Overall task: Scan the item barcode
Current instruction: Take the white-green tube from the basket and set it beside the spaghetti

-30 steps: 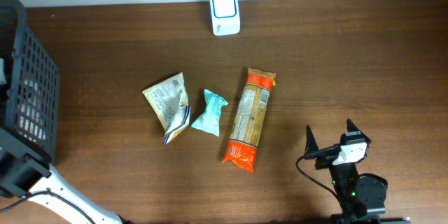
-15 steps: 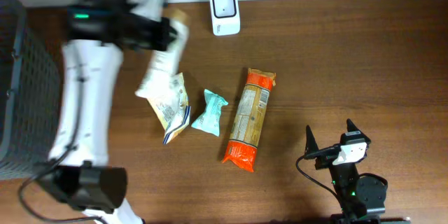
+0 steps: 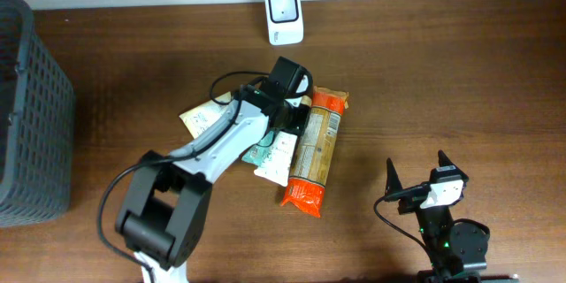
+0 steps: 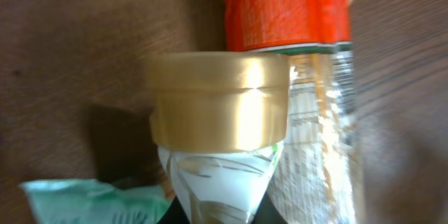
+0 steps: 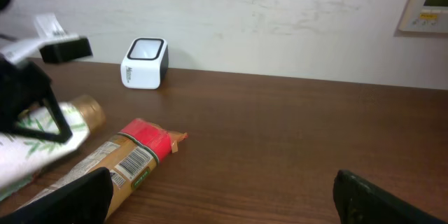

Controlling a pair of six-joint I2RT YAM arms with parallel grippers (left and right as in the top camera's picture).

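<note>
A white tube [image 3: 276, 157] with a gold cap [image 4: 220, 101] is the item in my left gripper [image 3: 283, 131], which is shut on its body just below the cap. The tube hangs low between the teal packet [image 3: 257, 151] and the orange-ended pasta packet [image 3: 315, 150], cap toward the scanner. In the right wrist view the tube [image 5: 42, 143] slants under the black left gripper [image 5: 31, 108]. The white scanner [image 3: 284, 15] stands at the table's back edge, apart from the tube. My right gripper [image 3: 416, 170] stands open and empty at the front right.
A tan snack packet [image 3: 202, 124] lies left of the teal one, partly under the left arm. A dark mesh basket [image 3: 31, 106] stands at the far left. The pasta packet's barcode [image 5: 128, 162] faces up. A wall runs behind the scanner [image 5: 145, 63].
The left arm has swung from the basket side across the back of the table and down over the packets, carrying the tube. The right arm has not moved.
</note>
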